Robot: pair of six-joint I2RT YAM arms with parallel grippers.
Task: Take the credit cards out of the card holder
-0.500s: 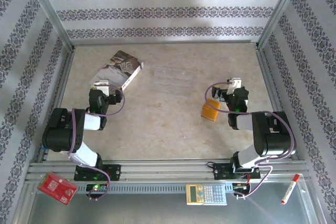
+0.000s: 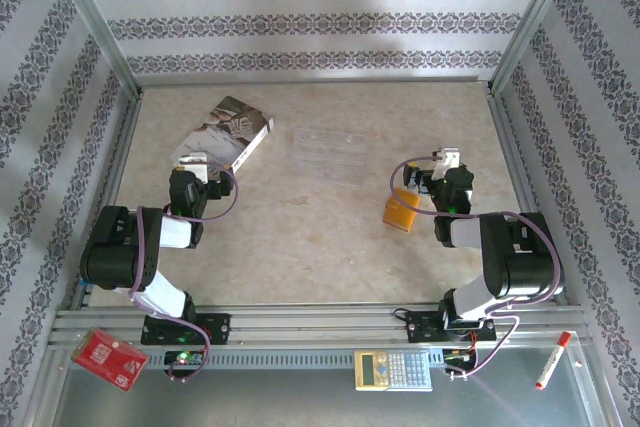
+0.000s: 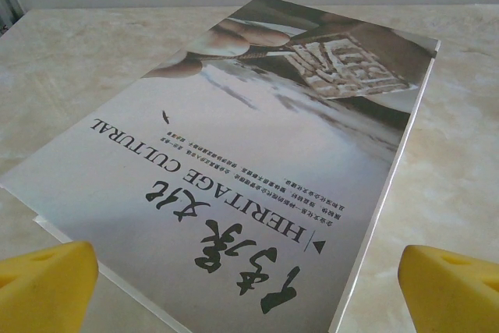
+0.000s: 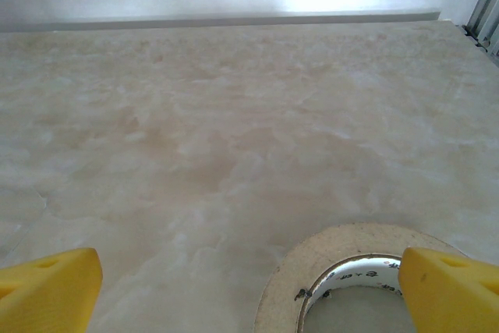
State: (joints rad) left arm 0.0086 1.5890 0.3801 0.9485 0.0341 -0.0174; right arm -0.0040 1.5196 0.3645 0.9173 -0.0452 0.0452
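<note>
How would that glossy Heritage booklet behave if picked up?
The booklet looks thick but lies flat on the table, so getting under an edge may be hard. Its shiny cover is probably slippery. Held by one corner, it would likely keep its shape.

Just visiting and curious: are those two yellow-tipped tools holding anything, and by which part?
Nothing is held. The left tool stands open near the booklet, the right tool open by a roll of tape; the orange wallet lies free nearby.
</note>
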